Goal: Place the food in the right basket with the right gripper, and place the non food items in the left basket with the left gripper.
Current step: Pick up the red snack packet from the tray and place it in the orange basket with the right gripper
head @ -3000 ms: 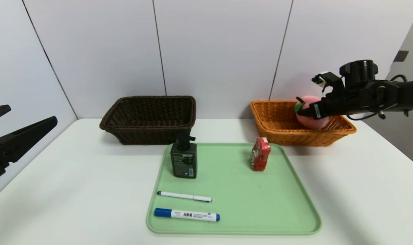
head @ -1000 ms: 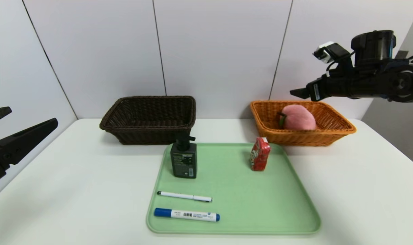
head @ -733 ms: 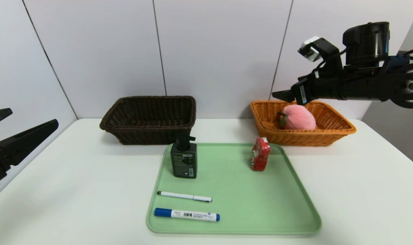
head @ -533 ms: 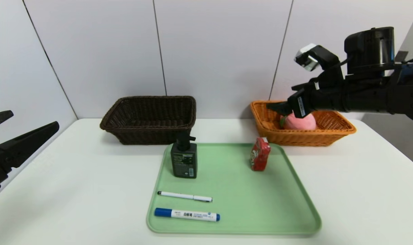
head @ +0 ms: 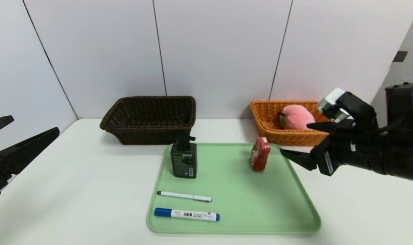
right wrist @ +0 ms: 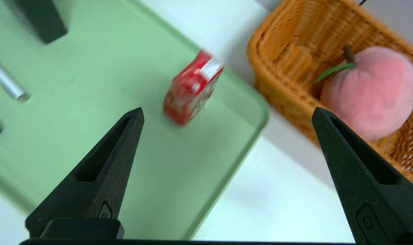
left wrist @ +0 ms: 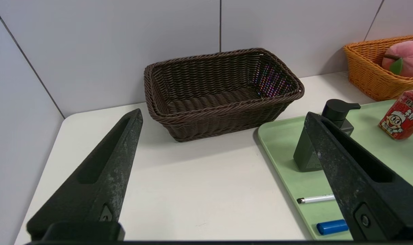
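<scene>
Two pincers are showing, and both are standing wide open with nothing between their fingers. The right pincer (head: 296,143) is hovering above the counter (head: 73,190) at the right edge of the green tray (head: 247,204), pointing toward the red snack packet (head: 260,153) and stopping just short of it. That packet is standing upright near the tray's far right corner. The pink plush peach (head: 296,117) is lying inside the orange basket (head: 271,131), which is sitting on the counter beyond the tray. The left pincer (head: 24,137) is hanging at the far left, well apart from everything, facing the dark brown basket (head: 148,117). The pump bottle (head: 184,160) is standing at the tray's far left, while the thin white pen (head: 185,196) and the blue-capped marker (head: 187,214) are lying side by side near its front edge.
</scene>
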Robot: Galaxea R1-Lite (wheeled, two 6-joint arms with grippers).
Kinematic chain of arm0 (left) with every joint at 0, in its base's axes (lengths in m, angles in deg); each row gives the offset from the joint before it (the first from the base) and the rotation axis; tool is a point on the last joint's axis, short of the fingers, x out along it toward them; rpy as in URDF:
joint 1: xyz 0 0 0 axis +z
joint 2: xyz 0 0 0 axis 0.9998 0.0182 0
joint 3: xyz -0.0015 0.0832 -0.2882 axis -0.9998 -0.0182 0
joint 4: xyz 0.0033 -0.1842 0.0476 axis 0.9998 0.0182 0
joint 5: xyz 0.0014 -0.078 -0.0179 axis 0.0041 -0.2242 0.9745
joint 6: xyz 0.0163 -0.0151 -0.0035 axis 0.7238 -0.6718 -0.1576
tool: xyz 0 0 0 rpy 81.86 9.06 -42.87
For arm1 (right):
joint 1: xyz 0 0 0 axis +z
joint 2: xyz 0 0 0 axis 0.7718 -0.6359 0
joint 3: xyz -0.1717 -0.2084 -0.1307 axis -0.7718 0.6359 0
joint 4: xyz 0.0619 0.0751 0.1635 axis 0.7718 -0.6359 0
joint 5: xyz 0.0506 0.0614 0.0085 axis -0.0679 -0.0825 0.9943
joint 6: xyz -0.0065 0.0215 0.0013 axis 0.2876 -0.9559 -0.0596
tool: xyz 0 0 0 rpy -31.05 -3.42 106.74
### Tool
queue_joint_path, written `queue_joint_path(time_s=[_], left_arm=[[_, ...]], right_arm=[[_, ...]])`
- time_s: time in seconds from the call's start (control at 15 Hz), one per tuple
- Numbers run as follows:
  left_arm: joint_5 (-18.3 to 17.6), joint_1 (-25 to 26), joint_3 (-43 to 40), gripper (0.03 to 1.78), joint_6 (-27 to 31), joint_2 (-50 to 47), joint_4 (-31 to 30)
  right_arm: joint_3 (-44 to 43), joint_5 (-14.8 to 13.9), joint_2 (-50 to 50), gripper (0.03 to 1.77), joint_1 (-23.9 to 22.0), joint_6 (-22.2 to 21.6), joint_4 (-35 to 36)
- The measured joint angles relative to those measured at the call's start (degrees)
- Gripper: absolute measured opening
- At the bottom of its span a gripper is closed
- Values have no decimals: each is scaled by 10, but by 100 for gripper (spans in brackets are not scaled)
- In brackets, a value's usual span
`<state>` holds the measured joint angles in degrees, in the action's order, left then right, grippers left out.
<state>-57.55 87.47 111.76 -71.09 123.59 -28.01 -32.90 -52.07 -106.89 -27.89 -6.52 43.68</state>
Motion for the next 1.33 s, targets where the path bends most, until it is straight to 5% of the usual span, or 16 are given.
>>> queue_joint_path(time_s=[0.4,0.73,0.93,1.33], left_arm=[[0,0,-16,169,1,-16,1],[0,0,-23,169,3,-26,1],[0,0,-24,169,3,-28,1],[0,0,-31,169,4,-32,2]], right_arm=[[74,-26,39,170,35,-50,5],[138,-58,10,170,62,-68,135],[126,-68,-30,170,66,-74,153],[105,-159,-127,170,107,-160,219]])
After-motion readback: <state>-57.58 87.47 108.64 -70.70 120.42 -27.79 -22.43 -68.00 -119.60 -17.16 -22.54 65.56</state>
